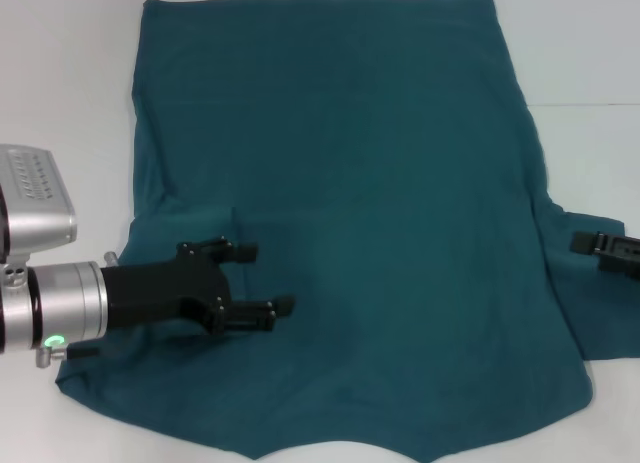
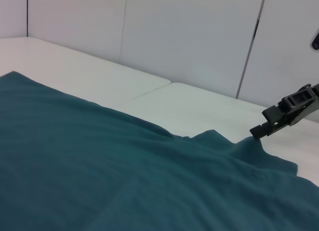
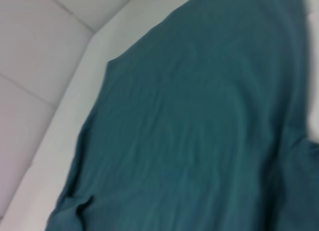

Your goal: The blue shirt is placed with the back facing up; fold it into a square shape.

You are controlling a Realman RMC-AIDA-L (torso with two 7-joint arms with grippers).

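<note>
Teal-blue cloth, soft and plain side up: found the blue shirt (image 1: 360, 203) spread nearly flat on the white table (image 1: 60, 83), hem at the far side, neckline (image 1: 340, 451) at the near edge. Found the left gripper (image 1: 270, 278) low over the shirt's left flank, just inboard of the left sleeve (image 1: 150, 383), pincer spread wide and holding nothing. Found the right gripper (image 1: 582, 245) at the opposite flank, over the right sleeve (image 1: 590, 313), tip at or touching the cloth edge in the left wrist view; could not tell how far open, nor whether anything was caught. Judged the fold begun, the left sleeve already folded in, and the step in hand to be taking hold of the right sleeve. To do that well: lower onto a sleeve edge rather than the broad middle, pinch a single clean layer, lift only enough to clear the table, and carry the sleeve inward evenly so as to keep the creases parallel. Judged such limp fabric likely to drag and bunch under an uneven pull; noted slight wrinkles near both sleeves.
</note>
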